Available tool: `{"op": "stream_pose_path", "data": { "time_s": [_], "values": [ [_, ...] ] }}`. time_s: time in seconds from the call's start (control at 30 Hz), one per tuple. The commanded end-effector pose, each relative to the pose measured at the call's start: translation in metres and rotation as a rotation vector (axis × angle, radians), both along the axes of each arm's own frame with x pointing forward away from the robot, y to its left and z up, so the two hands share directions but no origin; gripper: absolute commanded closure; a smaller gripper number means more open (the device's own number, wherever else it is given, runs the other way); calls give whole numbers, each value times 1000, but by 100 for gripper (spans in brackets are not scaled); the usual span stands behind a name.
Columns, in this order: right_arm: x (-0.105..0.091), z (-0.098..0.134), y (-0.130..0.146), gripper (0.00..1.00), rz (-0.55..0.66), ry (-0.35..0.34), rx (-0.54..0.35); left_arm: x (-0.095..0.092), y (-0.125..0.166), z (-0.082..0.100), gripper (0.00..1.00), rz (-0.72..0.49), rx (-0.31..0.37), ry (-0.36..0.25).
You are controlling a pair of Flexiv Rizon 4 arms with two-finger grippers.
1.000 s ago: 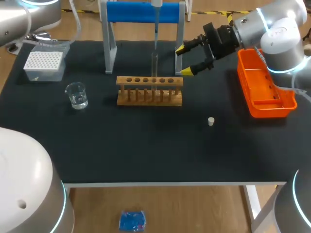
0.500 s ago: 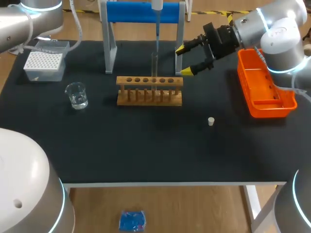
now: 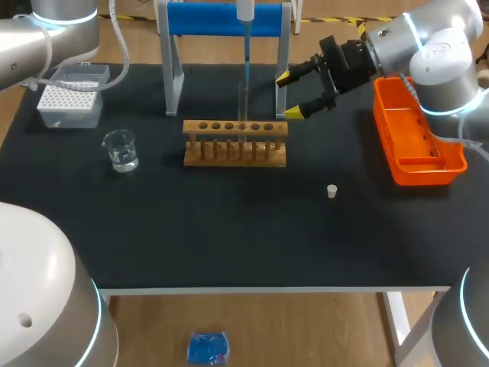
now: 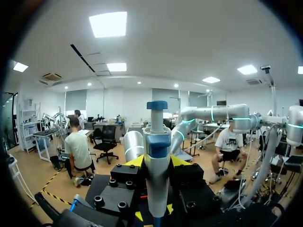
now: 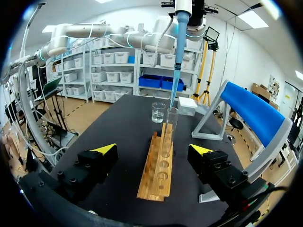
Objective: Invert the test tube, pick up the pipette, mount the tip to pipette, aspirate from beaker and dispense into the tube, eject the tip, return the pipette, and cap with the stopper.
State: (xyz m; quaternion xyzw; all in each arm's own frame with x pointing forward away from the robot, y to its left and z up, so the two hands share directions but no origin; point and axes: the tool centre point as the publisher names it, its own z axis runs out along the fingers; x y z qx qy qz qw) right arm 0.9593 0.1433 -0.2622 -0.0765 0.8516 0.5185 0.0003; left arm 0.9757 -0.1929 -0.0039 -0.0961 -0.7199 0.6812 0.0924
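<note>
A clear test tube [image 3: 243, 101] stands upright in the wooden rack [image 3: 235, 143]. Straight above it hangs the pipette [image 3: 246, 11], its blue tip [image 5: 177, 61] pointing down with its end at the mouth of the test tube [image 5: 171, 119]. In the left wrist view my left gripper [image 4: 155, 163] is shut on the body of the pipette [image 4: 157, 142]. My right gripper [image 3: 293, 94] hovers open to the right of the tube, level with its top. It holds nothing, and the rack [image 5: 158, 165] lies ahead of my right gripper [image 5: 152, 150]. A small white stopper [image 3: 331, 191] lies on the mat in front of the rack and to its right.
A glass beaker [image 3: 121, 149] holding a little liquid stands left of the rack. The white tip box [image 3: 70, 99] is at the back left. A blue pipette stand [image 3: 225, 19] rises behind the rack, and an orange bin [image 3: 416, 145] sits at the right edge.
My left arm has shifted a little at the top left, and the pipette stays over the tube. The right arm has not moved.
</note>
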Motion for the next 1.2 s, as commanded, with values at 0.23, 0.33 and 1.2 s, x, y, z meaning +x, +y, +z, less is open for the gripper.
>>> {"op": "stream_pose_path", "data": {
  "time_s": [0.23, 0.33, 1.2],
  "values": [
    [1, 1, -1, 0, 3, 2, -3, -1, 3, -7, 100, 11, -17, 7],
    [1, 1, -1, 0, 3, 2, -3, -1, 4, -8, 100, 13, -20, 10],
    [1, 1, -1, 0, 3, 2, -3, 2, 10, -15, 100, 41, 16, 30]
  ]
}}
